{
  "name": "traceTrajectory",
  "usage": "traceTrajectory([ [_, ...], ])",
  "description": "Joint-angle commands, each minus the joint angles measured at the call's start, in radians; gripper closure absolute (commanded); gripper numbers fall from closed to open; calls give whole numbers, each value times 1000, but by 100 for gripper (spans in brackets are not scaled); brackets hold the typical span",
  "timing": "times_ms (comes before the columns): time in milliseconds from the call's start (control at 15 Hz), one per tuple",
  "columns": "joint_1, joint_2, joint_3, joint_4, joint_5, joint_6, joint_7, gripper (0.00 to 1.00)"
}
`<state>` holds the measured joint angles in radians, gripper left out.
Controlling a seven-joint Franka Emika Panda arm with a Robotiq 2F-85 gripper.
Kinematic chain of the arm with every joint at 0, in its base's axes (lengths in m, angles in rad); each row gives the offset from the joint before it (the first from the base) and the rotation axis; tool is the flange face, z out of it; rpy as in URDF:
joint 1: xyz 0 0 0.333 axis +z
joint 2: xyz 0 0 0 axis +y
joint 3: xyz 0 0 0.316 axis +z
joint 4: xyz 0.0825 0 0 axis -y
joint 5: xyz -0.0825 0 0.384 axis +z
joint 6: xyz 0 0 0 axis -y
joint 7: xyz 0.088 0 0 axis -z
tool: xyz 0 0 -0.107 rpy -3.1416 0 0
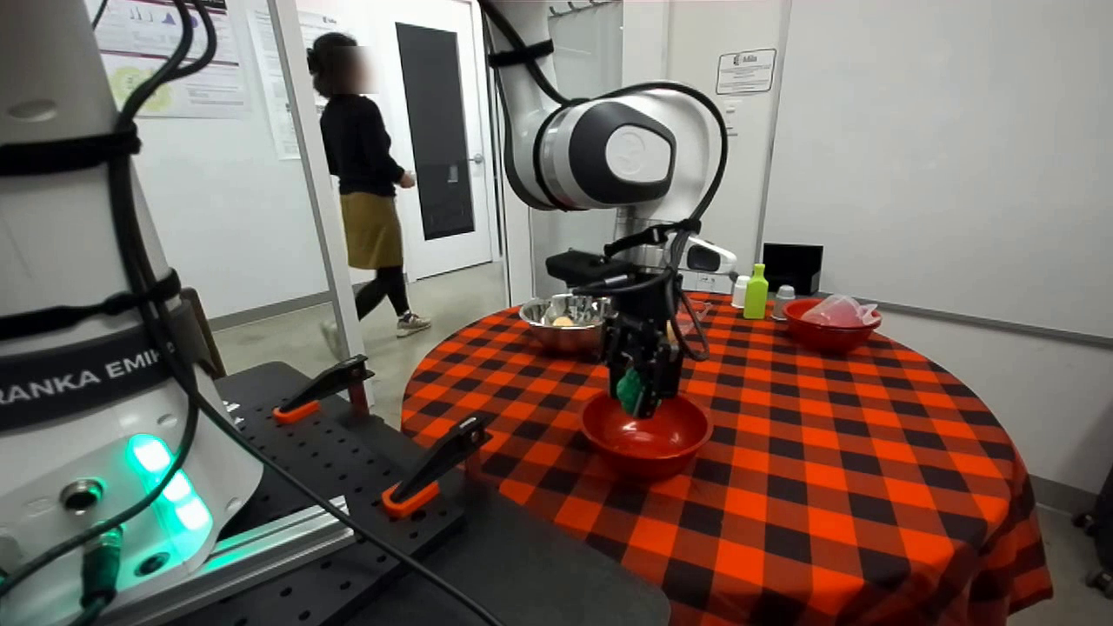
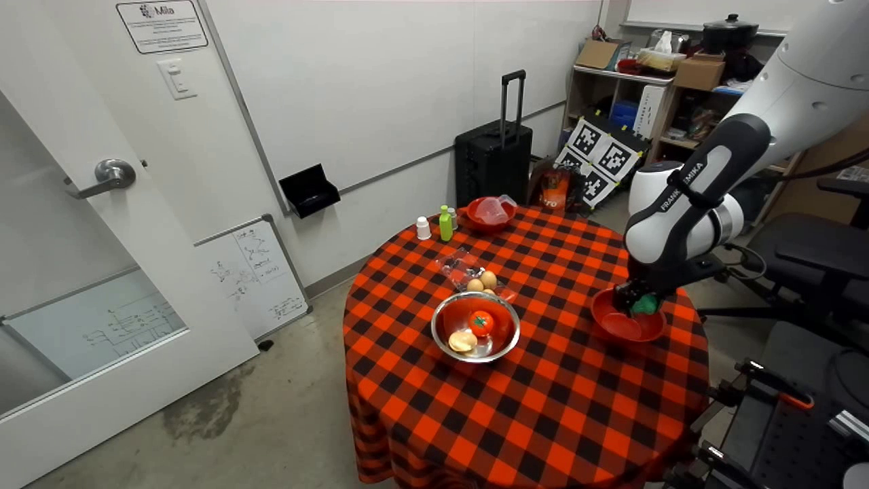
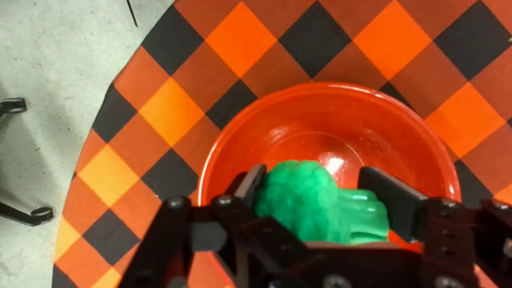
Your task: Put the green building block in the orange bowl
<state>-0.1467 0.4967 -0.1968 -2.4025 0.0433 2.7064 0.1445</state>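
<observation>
The green building block [image 3: 304, 196] is a bright green chunky piece, shaped like broccoli with a rounded head and ribbed stem. My gripper [image 3: 314, 178] has it between its pads, the head against the left pad and the stem end at the right pad. In both exterior views the block [image 1: 629, 391] [image 2: 643, 305] hangs between the fingers, over the orange bowl [image 1: 645, 459]. The fingertips [image 1: 645, 405] are at about rim height. In the wrist view the bowl [image 3: 328, 104] lies below the block, and its near part is hidden by the gripper.
A steel bowl [image 2: 438, 336] holds a tomato and a pale piece. Beside it are eggs [image 2: 482, 282] and a clear carton. A red bowl [image 2: 478, 227] with clear plastic, a yellow-green bottle [image 1: 756, 293] and white containers stand at the far side. Clamps [image 1: 435, 469] sit on the robot's bench.
</observation>
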Motion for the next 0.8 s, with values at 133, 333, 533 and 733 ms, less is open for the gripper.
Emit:
traceTrajectory([
  [133, -86, 90, 78, 63, 82, 24, -76, 63],
  [333, -106, 137, 106, 105, 103, 20, -87, 63],
  [533, -120, 177, 126, 141, 118, 16, -93, 40],
  [733, -124, 201, 136, 161, 126, 18, -89, 10],
])
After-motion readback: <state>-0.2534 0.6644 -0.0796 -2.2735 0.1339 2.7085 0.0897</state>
